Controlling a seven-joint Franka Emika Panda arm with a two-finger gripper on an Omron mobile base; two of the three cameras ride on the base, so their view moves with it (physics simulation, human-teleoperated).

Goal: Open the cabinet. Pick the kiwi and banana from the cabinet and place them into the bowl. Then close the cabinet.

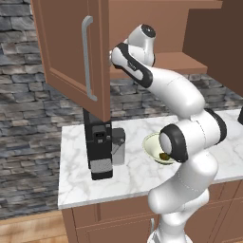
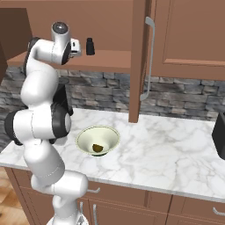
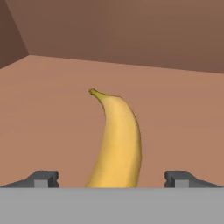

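The yellow banana [image 3: 116, 140] lies on the cabinet's reddish-brown shelf [image 3: 52, 109], its stem pointing away from the hand. My gripper [image 3: 111, 179] is open, with one fingertip [image 3: 43, 178] on each side of the banana's near end and a gap to each. The cabinet [image 1: 71, 47] [image 2: 184, 39] stands open, both doors swung out, and my arm reaches into it. On the counter below, the cream-green bowl [image 1: 151, 142] [image 2: 85, 136] holds the olive-brown kiwi [image 1: 164, 155] [image 2: 97, 148].
A small black bottle [image 2: 90, 46] stands on the cabinet shelf to the right of my hand. The black coffee machine [image 1: 100, 152] sits on the marble counter [image 2: 167, 154] under the left door. The right door's edge and handle [image 2: 149, 57] hang above the counter.
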